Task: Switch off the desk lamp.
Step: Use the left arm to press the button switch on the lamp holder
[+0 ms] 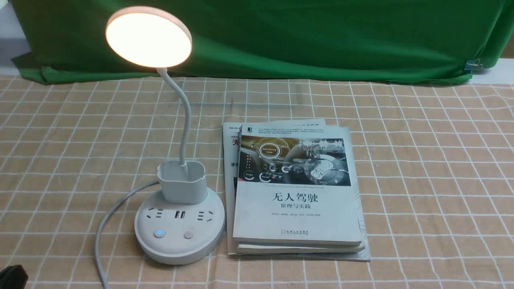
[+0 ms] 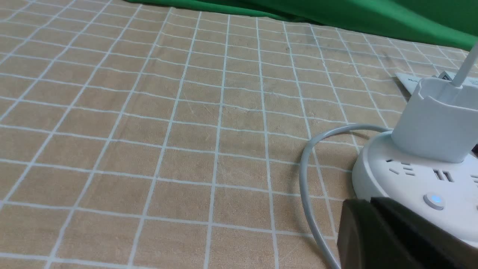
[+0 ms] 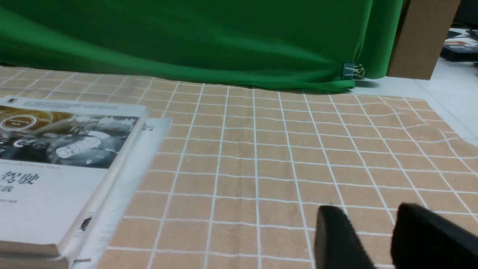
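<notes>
1. On the left half of the bench (image 1: 421, 160) stands the desk lamp (image 1: 181, 184), made of smooth white plastic, with its base just beside a stack of books (image 1: 297, 192) on its right.
2. Its head (image 1: 148, 37) is a flat round disc that glows warm white and tilts toward the camera. A thin bendy neck (image 1: 185, 120) curves down from it into a small rounded cup holder (image 1: 182, 172).
3. The base (image 1: 200, 249) is a low round puck with sockets along its top and two small round buttons near the front. The left button (image 1: 160, 233) shows a blue light and the right button (image 1: 188, 235) is plain.
4. A pale grey cord (image 1: 108, 216) loops from behind the base toward the near edge.
5. The books are matte white paperbacks, slightly fanned, and the top cover carries a dark photo band and black Chinese lettering.
6. The bench wears a tan woven cloth crossed by thin white grid lines, faintly wrinkled toward the far right.
7. A creased green cloth (image 1: 321, 36) hangs as a backdrop, pinned by a binder clip (image 1: 474, 64) at its right end. The right wrist view shows a brown cardboard panel (image 3: 422, 37) beyond it.
8. The left claw (image 2: 392, 231) is a matte black block well to the left of the base. It is closed.
9. The right claw (image 3: 373, 220) hangs well above bare cloth to the right of the books, its two black fingers parted with nothing between them.
</notes>
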